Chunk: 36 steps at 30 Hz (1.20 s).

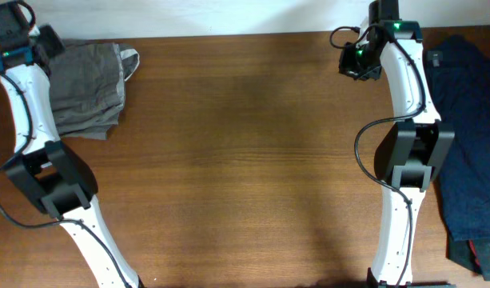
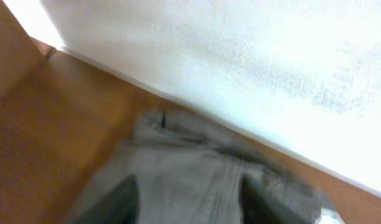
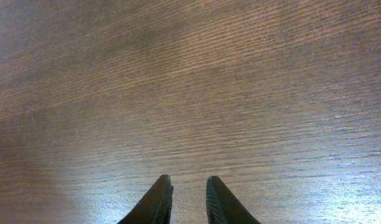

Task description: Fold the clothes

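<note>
Olive-grey shorts (image 1: 89,84): bundled, far-left worktop (image 1: 252,144). Left end effector (image 2: 187,205): spread above them. Right end effector (image 3: 189,186): narrowly parted, empty. Risk: a finger snagging cloth on lift would undo the fold.

The wooden table (image 1: 245,144) carries olive-grey shorts (image 1: 89,84) far left and navy garments (image 1: 468,128) right.

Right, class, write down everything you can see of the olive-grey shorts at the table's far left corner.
The olive-grey shorts lie in a loosely folded, creased bundle of soft cotton-like cloth, edges uneven. A pale inner strip peeks out at their far right corner. They rest flat on the brown wooden table, near its far edge. The left arm passes their left side; contact cannot be judged.
</note>
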### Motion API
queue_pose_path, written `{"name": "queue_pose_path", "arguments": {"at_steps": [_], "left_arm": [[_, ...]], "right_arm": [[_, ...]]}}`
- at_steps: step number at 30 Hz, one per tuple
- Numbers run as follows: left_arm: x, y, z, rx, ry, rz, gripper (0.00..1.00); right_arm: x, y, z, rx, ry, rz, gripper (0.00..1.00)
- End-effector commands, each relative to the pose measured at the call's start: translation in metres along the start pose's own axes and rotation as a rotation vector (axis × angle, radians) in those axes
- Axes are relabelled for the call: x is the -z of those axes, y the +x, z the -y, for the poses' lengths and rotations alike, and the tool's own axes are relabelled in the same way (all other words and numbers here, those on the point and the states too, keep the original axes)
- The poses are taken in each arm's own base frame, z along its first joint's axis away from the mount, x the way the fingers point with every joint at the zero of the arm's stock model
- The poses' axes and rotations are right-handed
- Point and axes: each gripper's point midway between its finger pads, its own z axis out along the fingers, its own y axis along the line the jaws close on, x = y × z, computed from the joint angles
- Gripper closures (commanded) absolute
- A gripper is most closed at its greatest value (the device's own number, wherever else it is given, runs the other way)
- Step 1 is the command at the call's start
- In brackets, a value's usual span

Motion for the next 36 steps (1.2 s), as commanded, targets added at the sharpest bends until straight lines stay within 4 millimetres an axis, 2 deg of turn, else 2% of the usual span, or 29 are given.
{"name": "queue_pose_path", "arguments": {"at_steps": [1,3,6,10,12,14,16,19,23,26,29,32,36], "left_arm": [[-0.059,0.05,-0.004,-0.003,0.004,-0.035,0.34],[-0.087,0.068,-0.007,-0.003,0.006,-0.009,0.31],[-0.114,0.095,-0.011,-0.002,0.007,-0.003,0.26],[-0.133,0.128,-0.016,-0.035,-0.001,-0.046,0.25],[-0.134,0.128,-0.015,-0.057,0.0,-0.046,0.26],[-0.129,0.115,-0.013,-0.068,0.003,-0.02,0.26],[-0.121,0.097,-0.011,-0.068,0.006,0.011,0.26],[-0.1,0.06,-0.006,-0.067,0.013,0.073,0.26],[-0.057,0.013,0.008,-0.072,0.028,0.115,0.26],[-0.021,-0.003,0.016,-0.078,0.032,0.068,0.26],[0.023,0.004,0.017,-0.093,0.022,-0.065,0.26],[0.054,0.015,0.015,-0.093,0.011,-0.169,0.3],[0.077,0.056,0.008,-0.083,-0.01,-0.364,0.33]], "right_arm": [[0.031,-0.01,-0.017,0.034,-0.03,0.058,0.76],[0.031,-0.01,-0.017,0.033,-0.029,0.056,0.76],[0.031,-0.009,-0.017,0.033,-0.028,0.053,0.76],[0.03,-0.007,-0.016,0.031,-0.026,0.044,0.76],[0.03,-0.006,-0.016,0.03,-0.025,0.041,0.76],[0.03,-0.006,-0.016,0.03,-0.025,0.042,0.76],[0.03,-0.006,-0.016,0.03,-0.025,0.042,0.76],[0.03,-0.006,-0.016,0.03,-0.025,0.042,0.76],[0.03,-0.006,-0.016,0.03,-0.025,0.042,0.76],[0.03,-0.006,-0.016,0.03,-0.025,0.042,0.76],[0.03,-0.006,-0.016,0.03,-0.025,0.042,0.76],[0.03,-0.006,-0.016,0.03,-0.025,0.042,0.76],[0.03,-0.006,-0.016,0.03,-0.026,0.042,0.76]]}}
